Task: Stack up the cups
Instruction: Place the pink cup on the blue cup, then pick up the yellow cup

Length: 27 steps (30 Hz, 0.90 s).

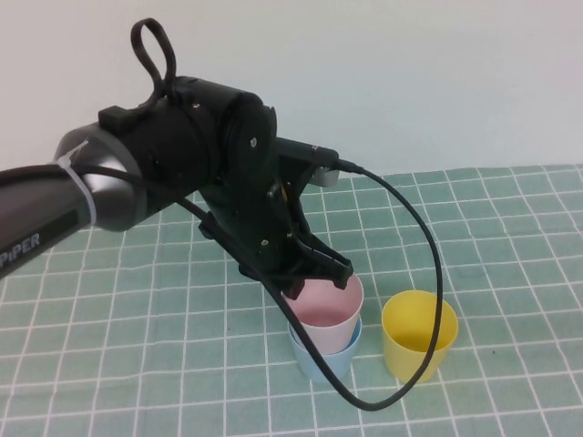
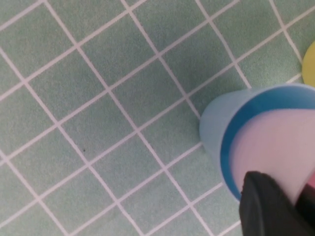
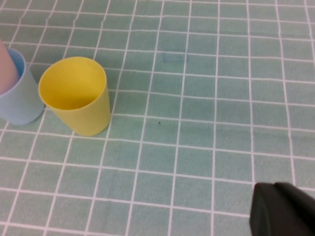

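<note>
The pale pink cup [image 1: 326,309] sits nested in the light blue cup [image 1: 330,360] on the green checked mat. My left gripper [image 1: 319,273] is starting to open on the pink cup's rim on the side toward the arm. The left wrist view shows the pink cup [image 2: 275,142] inside the blue cup [image 2: 216,123], with a black finger [image 2: 266,206] on the pink wall. The yellow cup [image 1: 417,332] stands upright and empty just right of the stack, apart from it; it also shows in the right wrist view [image 3: 76,93]. My right gripper [image 3: 283,209] hovers over bare mat, away from the cups.
The left arm's black cable [image 1: 428,273] loops down in front of the yellow cup and the stack. The green checked mat [image 1: 137,346] covers the table up to the white back wall [image 1: 410,73].
</note>
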### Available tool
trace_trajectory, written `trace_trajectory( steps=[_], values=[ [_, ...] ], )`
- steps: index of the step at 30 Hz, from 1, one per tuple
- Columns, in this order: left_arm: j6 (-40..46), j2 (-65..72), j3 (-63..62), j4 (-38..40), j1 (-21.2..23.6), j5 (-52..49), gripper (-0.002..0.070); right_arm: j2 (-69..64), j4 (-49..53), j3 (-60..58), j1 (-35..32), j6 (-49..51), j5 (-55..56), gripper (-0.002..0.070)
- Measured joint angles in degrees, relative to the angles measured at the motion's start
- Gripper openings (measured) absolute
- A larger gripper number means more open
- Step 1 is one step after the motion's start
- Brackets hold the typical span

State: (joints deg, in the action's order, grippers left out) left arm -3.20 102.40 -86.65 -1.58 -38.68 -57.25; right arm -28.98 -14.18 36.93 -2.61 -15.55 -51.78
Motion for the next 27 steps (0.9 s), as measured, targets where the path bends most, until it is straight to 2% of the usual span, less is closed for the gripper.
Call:
trace_trajectory(
  steps=[5, 10, 13, 16, 23, 27],
  values=[
    [-0.3, 0.1, 0.0, 0.0, 0.0, 1.3, 0.0154, 0.0, 0.0, 0.0, 0.0, -0.3, 0.0, -0.0001],
    [-0.8, 0.0, -1.9, -0.5, 0.0, 0.5, 0.0156, 0.0, 0.0, 0.0, 0.0, -2.0, 0.0, -0.0002],
    [-0.8, -0.4, -5.6, -4.3, 0.0, -3.7, 0.0113, 0.0, 0.0, 0.0, 0.0, -3.0, 0.0, -0.0001],
    [-0.8, -2.3, -7.5, -10.1, 0.0, -7.6, 0.0001, -0.5, -1.0, 0.1, 1.4, -4.7, -1.2, -0.0001],
    [-5.8, -15.0, -1.6, -19.4, 0.0, -8.1, -0.0001, -6.3, -3.4, 0.2, 7.7, -8.6, -4.8, -0.0001],
    [-8.3, -24.0, 6.7, -17.2, 0.0, -7.3, -0.0001, -12.3, -3.4, 1.9, 11.6, -9.0, -5.2, -0.0001]
  ],
)
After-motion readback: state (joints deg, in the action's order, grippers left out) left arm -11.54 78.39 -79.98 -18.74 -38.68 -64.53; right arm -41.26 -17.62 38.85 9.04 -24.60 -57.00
